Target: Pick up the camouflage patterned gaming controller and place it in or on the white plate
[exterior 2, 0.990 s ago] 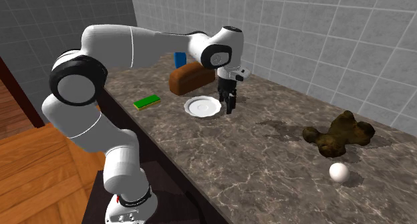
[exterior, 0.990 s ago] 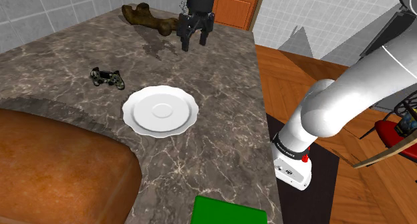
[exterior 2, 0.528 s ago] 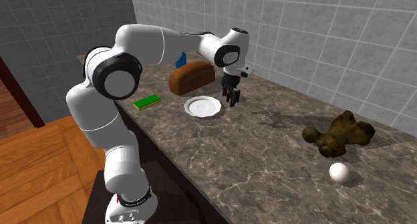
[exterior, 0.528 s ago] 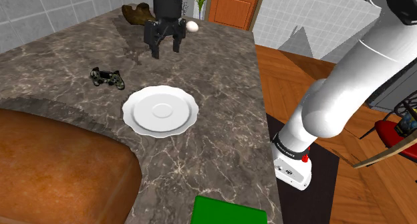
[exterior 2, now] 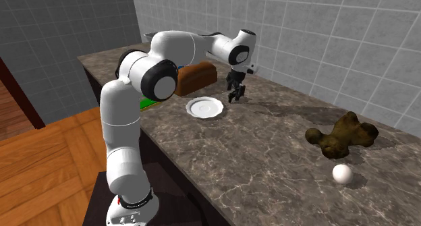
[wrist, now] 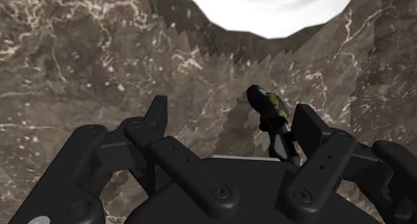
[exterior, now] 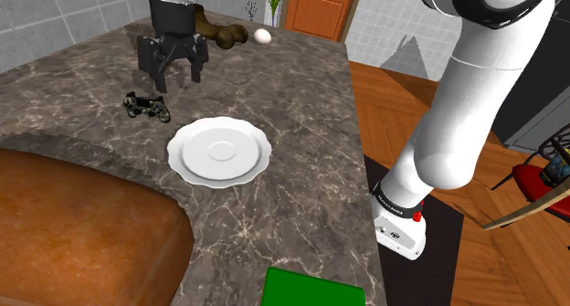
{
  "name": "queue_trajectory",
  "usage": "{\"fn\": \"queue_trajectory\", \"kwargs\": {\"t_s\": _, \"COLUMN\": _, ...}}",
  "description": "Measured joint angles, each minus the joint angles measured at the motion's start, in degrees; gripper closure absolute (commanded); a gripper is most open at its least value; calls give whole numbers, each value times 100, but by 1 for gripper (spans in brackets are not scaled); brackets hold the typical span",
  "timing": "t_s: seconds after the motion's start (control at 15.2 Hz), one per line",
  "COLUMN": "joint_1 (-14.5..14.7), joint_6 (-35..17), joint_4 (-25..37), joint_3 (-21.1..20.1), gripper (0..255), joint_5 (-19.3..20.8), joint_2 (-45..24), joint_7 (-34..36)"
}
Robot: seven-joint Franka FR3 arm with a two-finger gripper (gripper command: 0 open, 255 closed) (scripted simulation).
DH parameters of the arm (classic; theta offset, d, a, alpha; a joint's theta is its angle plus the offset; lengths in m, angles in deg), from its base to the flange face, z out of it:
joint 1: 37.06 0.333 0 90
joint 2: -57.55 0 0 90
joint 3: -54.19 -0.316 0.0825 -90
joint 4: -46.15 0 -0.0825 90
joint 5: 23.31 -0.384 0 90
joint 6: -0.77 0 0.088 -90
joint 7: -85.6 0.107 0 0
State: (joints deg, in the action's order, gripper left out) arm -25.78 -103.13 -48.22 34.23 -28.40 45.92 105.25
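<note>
Wrist view sets the tool (wrist: 230, 114), fingers apart and empty, near the camouflage controller (wrist: 270, 119), seemingly light, stiff and slick; best clasped across its narrow middle.

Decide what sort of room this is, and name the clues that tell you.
Most likely a home kitchen. A long dark stone-patterned countertop runs along a grey tiled wall, and a loaf of bread and a white plate sit on it.
</note>
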Motion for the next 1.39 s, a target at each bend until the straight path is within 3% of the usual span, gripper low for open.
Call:
{"fn": "queue_trajectory", "kwargs": {"t_s": 0.33, "joint_1": 285, "joint_6": 159, "joint_4": 924, "joint_3": -107, "gripper": 0, "joint_5": 150, "joint_2": -825, "joint_7": 205}}
{"fn": "queue_trajectory", "kwargs": {"t_s": 0.79, "joint_1": 333, "joint_6": -290, "joint_4": 567, "joint_3": -117, "gripper": 0, "joint_5": 167, "joint_2": -922, "joint_7": 221}}
{"fn": "queue_trajectory", "kwargs": {"t_s": 1.19, "joint_1": 338, "joint_6": -338, "joint_4": 521, "joint_3": -120, "gripper": 0, "joint_5": 166, "joint_2": -919, "joint_7": 226}}
{"fn": "queue_trajectory", "kwargs": {"t_s": 1.25, "joint_1": 338, "joint_6": -338, "joint_4": 521, "joint_3": -120, "gripper": 255, "joint_5": 166, "joint_2": -919, "joint_7": 226}}
{"fn": "queue_trajectory", "kwargs": {"t_s": 1.39, "joint_1": 338, "joint_6": -339, "joint_4": 522, "joint_3": -120, "gripper": 255, "joint_5": 166, "joint_2": -919, "joint_7": 226}}
